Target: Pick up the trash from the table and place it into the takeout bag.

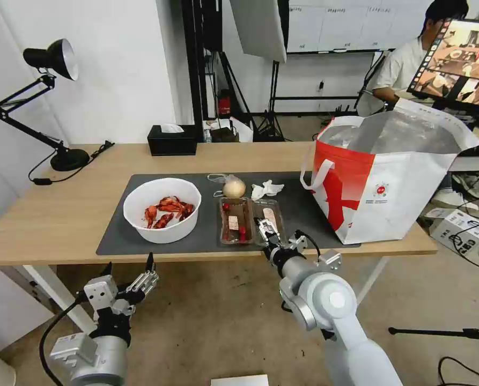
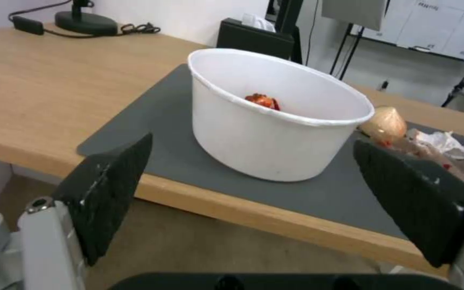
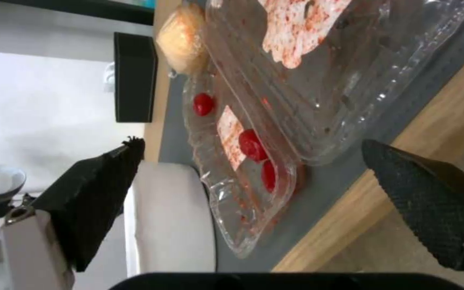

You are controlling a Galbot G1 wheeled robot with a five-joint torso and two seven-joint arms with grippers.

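- On the head view: table (image 1: 62, 214) is carrying a dark grey mat (image 1: 116, 236). Sitting on the mat, left to right: white bowl (image 1: 162, 210) of red crayfish shells (image 1: 168, 209), clear hinged tray (image 1: 249, 220), with the beige ball in its clear bag (image 1: 233, 188) and the crumpled tissue (image 1: 266, 189) just behind the tray.
- Takeout bag (image 1: 389, 177) is standing upright at the table's right end, mouth open, foil lining showing.
- Right gripper (image 1: 266, 231) is reaching over the table's near edge at the tray's near right corner; finger spread is hard to judge from here.
- Left gripper (image 1: 129, 266) is hanging below the table's front edge, under the bowl, fingers apart, holding nothing.
- Black tissue box (image 1: 172, 140) and desk lamp (image 1: 51, 102) are sitting at the back left.
- Left wrist view: both pads (image 2: 111, 193) are standing wide apart, nothing between them. Bowl (image 2: 275, 121) is sitting on the mat ahead, apart from the pads; ball (image 2: 385, 123) and tissue (image 2: 441, 143) are lying beyond it.
- Right wrist view: pads (image 3: 90, 201) are spread wide, empty, not touching anything. Tray (image 3: 296, 100) is lying just ahead on the mat near the table edge, red bits and stained paper inside. Ball (image 3: 181, 38) is lying at its far end, bowl (image 3: 170, 217) beside it.
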